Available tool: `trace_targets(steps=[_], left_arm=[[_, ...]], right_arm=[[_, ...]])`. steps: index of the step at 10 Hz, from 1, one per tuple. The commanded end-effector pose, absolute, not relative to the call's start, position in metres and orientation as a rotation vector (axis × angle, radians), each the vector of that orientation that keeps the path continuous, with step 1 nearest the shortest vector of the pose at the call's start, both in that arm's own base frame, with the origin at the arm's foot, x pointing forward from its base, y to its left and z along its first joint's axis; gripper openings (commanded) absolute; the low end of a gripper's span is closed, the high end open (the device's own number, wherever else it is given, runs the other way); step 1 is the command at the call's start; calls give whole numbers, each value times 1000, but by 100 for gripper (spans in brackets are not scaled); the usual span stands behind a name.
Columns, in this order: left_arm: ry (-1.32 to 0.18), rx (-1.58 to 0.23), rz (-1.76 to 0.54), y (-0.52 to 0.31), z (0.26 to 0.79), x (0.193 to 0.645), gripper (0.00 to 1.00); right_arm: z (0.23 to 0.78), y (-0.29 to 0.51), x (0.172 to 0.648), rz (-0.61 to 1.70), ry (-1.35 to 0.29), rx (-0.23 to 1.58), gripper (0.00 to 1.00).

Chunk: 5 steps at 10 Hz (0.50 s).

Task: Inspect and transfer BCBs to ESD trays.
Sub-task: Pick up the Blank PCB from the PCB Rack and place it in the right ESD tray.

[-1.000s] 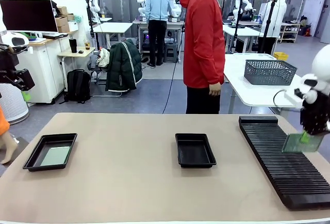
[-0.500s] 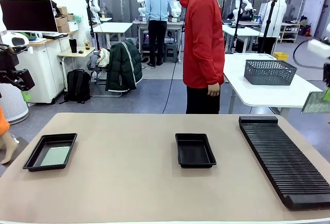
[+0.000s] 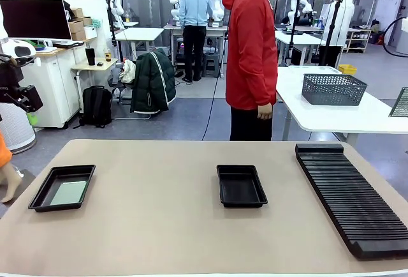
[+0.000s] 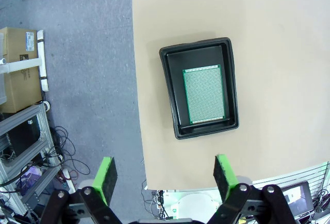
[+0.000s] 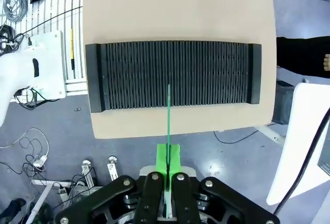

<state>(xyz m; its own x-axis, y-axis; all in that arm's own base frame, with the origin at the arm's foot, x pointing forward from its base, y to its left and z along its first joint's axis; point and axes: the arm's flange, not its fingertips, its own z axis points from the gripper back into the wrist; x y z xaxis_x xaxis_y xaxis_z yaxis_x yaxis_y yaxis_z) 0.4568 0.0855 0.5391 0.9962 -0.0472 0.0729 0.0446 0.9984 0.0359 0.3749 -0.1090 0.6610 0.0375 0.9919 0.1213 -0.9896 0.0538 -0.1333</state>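
Trays (image 3: 40, 193) (image 3: 221, 184) two, BCBs (image 3: 68, 192) (image 3: 401, 103) two

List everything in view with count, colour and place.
Table: one, beige, between robot and person.
Left ESD tray: one, black, table's left end.
Middle ESD tray: one, black, table's middle, empty.
Tray BCB: one, green, flat in the left ESD tray.
Held BCB: one, green, raised at the table's right.
Rack: one, black, ribbed, table's right side.
Mesh basket: one, grey, on a white table behind.
Person: one, red top, standing at the far side.
Left gripper: one, black, open, high above the left ESD tray.
Right gripper: one, black, shut on the held BCB.
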Motion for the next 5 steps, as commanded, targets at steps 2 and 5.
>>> trace_targets(steps=[2,5], left_arm=[[-73,35,-45,85,539,457,100],[-73,35,-45,85,539,457,100]], right_arm=[[661,-109,375,1520,-200,-14,0],[661,-109,375,1520,-200,-14,0]])
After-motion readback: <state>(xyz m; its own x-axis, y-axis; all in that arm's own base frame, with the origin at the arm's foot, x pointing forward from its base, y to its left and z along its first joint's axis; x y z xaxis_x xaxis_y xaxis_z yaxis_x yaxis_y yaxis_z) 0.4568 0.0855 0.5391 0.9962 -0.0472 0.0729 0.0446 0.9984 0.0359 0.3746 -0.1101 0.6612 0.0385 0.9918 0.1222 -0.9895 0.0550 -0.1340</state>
